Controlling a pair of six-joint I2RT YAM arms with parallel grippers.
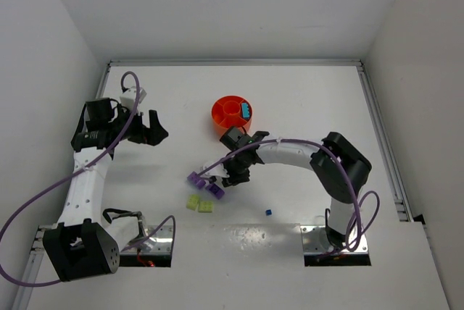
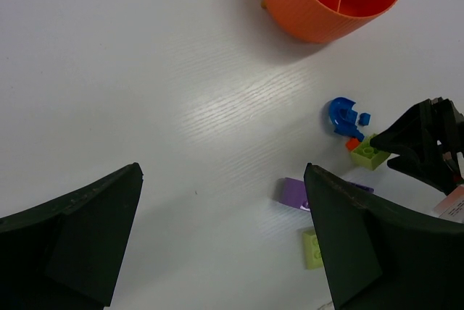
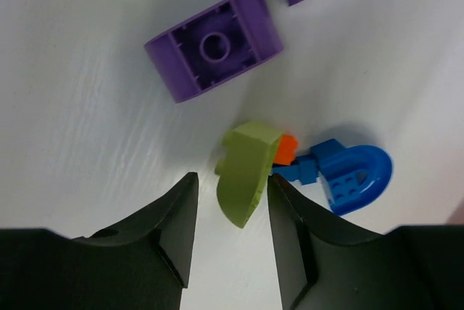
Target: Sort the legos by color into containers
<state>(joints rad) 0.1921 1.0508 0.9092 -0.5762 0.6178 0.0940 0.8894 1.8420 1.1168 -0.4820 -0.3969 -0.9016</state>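
Close in, the right gripper (image 3: 230, 188) straddles a rounded lime brick (image 3: 246, 172) on the table. Its jaws are partly closed, with a sliver of white showing on one side, so not clamped. The brick looks light, hard and slick; I'd pinch its flat sides. An orange bit (image 3: 288, 147) and blue arch (image 3: 355, 176) crowd it. The left gripper (image 2: 222, 172) gapes wide, empty. Beyond sits the orange bowl (image 1: 215, 113) — its contents too small to read, bar something teal.

Bright even light, soft shadows, mild glare on the table (image 2: 239, 100).
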